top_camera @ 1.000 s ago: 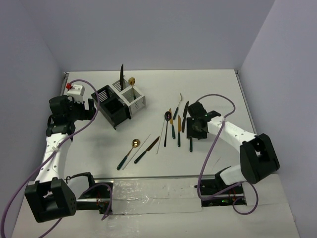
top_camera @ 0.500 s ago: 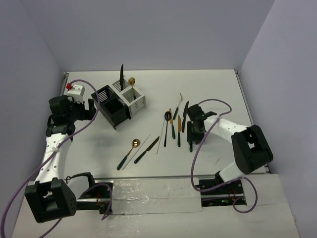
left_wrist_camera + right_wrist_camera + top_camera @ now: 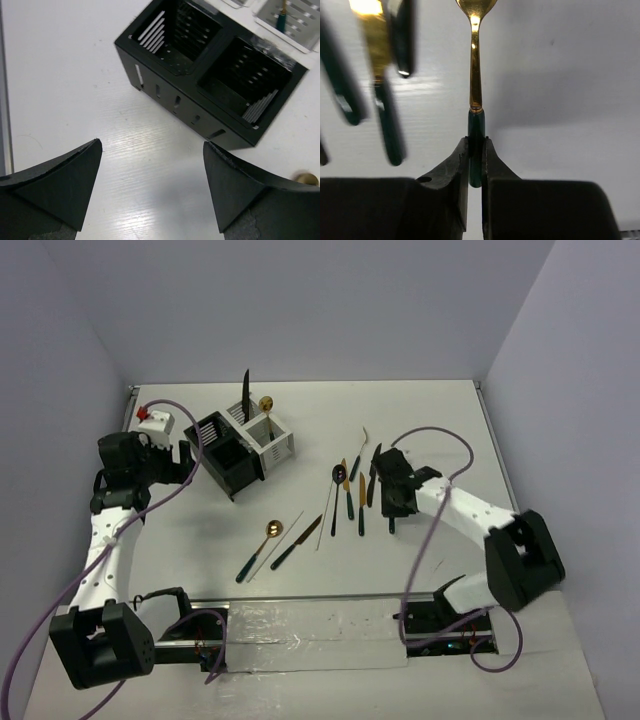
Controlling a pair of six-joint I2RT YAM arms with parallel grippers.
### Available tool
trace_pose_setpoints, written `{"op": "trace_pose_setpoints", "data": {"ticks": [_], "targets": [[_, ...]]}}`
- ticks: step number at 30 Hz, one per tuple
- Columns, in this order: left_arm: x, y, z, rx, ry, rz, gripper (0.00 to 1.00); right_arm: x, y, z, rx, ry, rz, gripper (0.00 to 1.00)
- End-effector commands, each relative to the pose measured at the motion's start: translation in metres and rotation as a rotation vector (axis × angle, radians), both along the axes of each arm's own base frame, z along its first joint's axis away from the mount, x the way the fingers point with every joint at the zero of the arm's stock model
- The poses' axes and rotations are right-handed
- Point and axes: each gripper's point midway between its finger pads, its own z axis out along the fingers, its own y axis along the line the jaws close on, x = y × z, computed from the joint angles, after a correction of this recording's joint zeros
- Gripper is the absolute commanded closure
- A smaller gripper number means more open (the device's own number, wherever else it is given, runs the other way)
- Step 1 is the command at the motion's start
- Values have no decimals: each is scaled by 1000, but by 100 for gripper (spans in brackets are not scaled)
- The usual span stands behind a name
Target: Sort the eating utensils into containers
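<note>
In the right wrist view my right gripper is shut on the dark green handle of a gold-headed utensil that points straight away from it. From above, this gripper sits at the right end of a row of utensils lying on the table. More utensils lie nearer the front. The black container and the white container stand joined at the back left. A black knife and a gold spoon stand in the white one. My left gripper is open and empty, just short of the black container.
A small white piece with a red part sits on my left arm's wrist. Purple cables loop from both arms. A metal rail runs along the front edge. Walls close in the table at the back and on both sides.
My right gripper has shut on the green handle after shifting slightly over the row of utensils. The left gripper has stayed where it was.
</note>
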Motion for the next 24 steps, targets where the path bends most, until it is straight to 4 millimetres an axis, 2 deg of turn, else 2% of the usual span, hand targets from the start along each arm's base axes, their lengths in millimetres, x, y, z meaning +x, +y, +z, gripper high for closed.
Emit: {"op": "trace_pose_setpoints", "data": {"ticks": [1,2,3,4,5,6,7,8,9,10,11,13,14,16,17,18,19,20,22,23,24], "targets": [[-5,-18,37,-11,-44,-129,10,45,6,86,-60,-417,27,100],[-6,-25,51,-9,-65,-174,10,59,22,117,-19,-539,48,100],[-16,-41,53,-55,-43,-260,11,58,42,146,17,-641,122,100],[-19,-49,68,-65,-70,-310,11,60,54,164,50,-706,153,100],[-28,-66,78,-113,-82,-403,12,65,78,195,134,-831,204,100],[-34,-74,86,-138,-91,-448,12,65,92,212,186,-891,235,100],[-41,-83,101,-173,-107,-487,12,68,114,236,283,-985,274,100],[-45,-89,110,-197,-122,-518,13,65,127,247,321,-1023,302,100],[-52,-99,122,-230,-139,-575,14,61,147,257,366,-1057,344,100],[-55,-104,137,-261,-158,-584,14,61,160,264,400,-1080,366,100],[-58,-110,146,-279,-169,-603,15,65,182,278,456,-1114,389,100],[-60,-117,164,-321,-183,-594,16,58,217,289,526,-1124,452,100],[-59,-123,172,-323,-208,-604,17,62,241,297,558,-1135,476,100],[-54,-126,180,-356,-210,-558,18,56,273,301,592,-1122,533,100],[-53,-132,183,-361,-221,-569,18,59,294,305,611,-1114,554,100],[-51,-135,183,-365,-223,-567,18,59,306,306,628,-1105,571,100],[-48,-137,179,-377,-209,-565,17,55,319,319,664,-1116,587,100],[-44,-138,176,-372,-211,-551,17,56,333,309,673,-1092,607,100],[-36,-141,169,-361,-208,-532,17,53,349,317,709,-1092,628,100],[-31,-139,166,-351,-207,-505,17,51,358,307,704,-1071,643,100],[-28,-137,165,-350,-212,-492,17,50,362,306,709,-1067,651,100]]}}
